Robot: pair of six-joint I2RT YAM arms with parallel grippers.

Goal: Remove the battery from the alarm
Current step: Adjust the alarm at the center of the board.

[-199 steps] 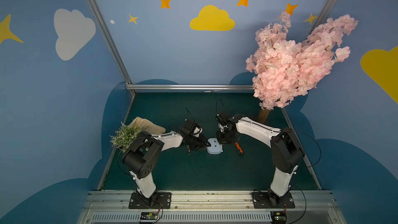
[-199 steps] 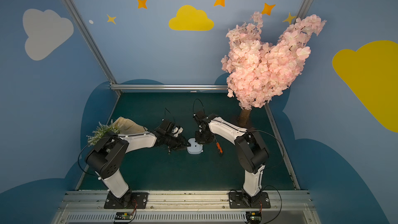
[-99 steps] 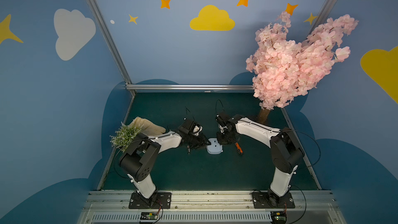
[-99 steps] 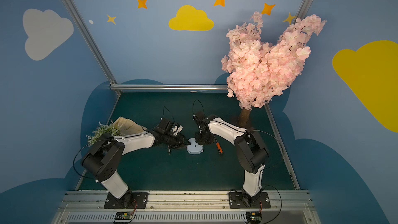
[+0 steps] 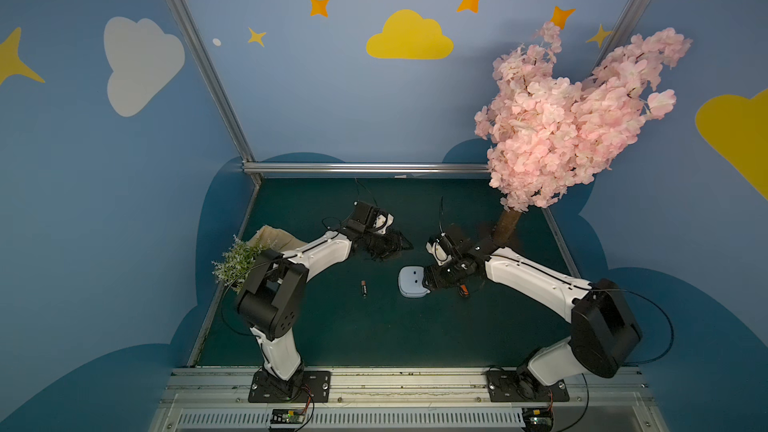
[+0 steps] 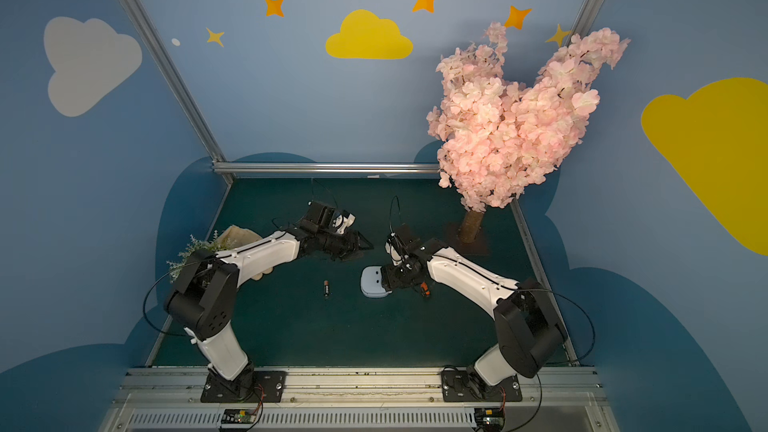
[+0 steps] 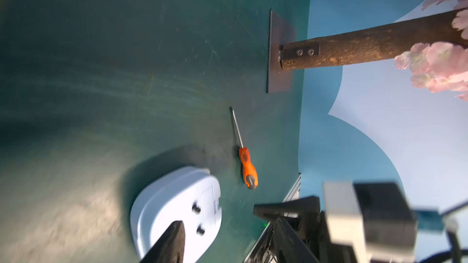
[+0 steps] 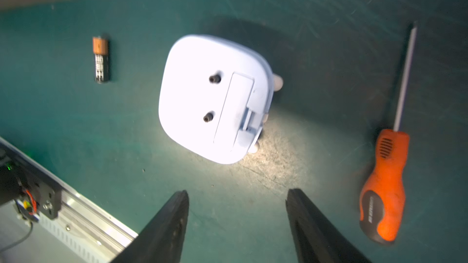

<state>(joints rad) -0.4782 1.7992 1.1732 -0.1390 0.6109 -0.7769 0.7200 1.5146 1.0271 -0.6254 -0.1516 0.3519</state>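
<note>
On the green desk (image 5: 415,338), a little to the left of the alarm (image 5: 411,282), the battery (image 5: 364,288) now lies free and on its side. It is clear of the clock, which rests back-up. A second ago the left end effector (image 5: 399,245) sat low against the alarm's left side. It has since pulled back toward the desk's far edge, and the left wrist view shows its fingers apart with nothing between them. The right end effector (image 8: 238,192), narrowly set at the alarm's right side a second ago, has also spread. It is empty and hangs just short of the clock, with the screwdriver (image 8: 387,180) beside it. Judged from this, the battery is out and both arms are letting go, so the task looks essentially done.
</note>
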